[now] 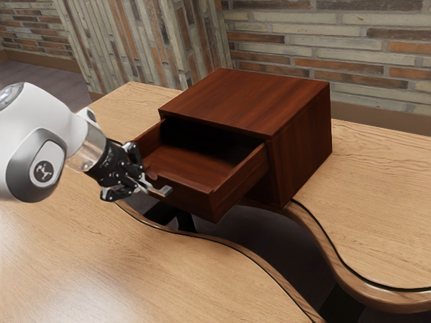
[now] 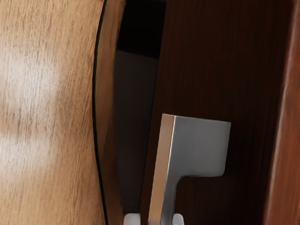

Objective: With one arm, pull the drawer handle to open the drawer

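A dark wooden cabinet (image 1: 249,101) stands on the table, and its drawer (image 1: 195,171) is pulled well out toward the exterior view's left, its inside bare. A grey metal handle (image 1: 160,191) sticks out from the drawer's front panel. My black gripper (image 1: 147,186) reaches in from the exterior view's left and is shut on that handle. In the wrist view the handle (image 2: 192,154) rises just ahead of my hand against the dark drawer front (image 2: 220,70), with pale fingertips (image 2: 132,219) on both sides of its bar.
The light wooden table (image 1: 101,269) has a curved dark gap (image 1: 269,249) running under the drawer and toward the front right. A second tabletop part (image 1: 377,202) lies to the exterior view's right. A brick wall (image 1: 323,40) stands behind.
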Controlling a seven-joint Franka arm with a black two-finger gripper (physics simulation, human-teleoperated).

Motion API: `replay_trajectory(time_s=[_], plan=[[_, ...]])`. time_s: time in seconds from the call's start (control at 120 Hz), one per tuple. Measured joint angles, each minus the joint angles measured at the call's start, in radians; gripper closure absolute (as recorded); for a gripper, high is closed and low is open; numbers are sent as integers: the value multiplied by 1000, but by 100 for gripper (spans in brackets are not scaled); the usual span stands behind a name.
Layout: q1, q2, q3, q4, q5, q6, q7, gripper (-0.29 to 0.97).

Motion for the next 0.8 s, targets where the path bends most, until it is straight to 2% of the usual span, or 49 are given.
replay_trajectory(time_s=[0.083, 0.483, 0.55, 0.65, 0.725, 0.8], plan=[[0, -5, 1, -1, 4, 1, 1, 77], [4, -59, 19, -32, 23, 3, 7, 53], [6, -63, 22, -10, 27, -28, 7, 49], [39, -26, 21, 121, 30, -172, 6, 33], [43, 93, 17, 381, 27, -386, 6, 24], [39, 208, 9, 582, 6, -565, 6, 18]])
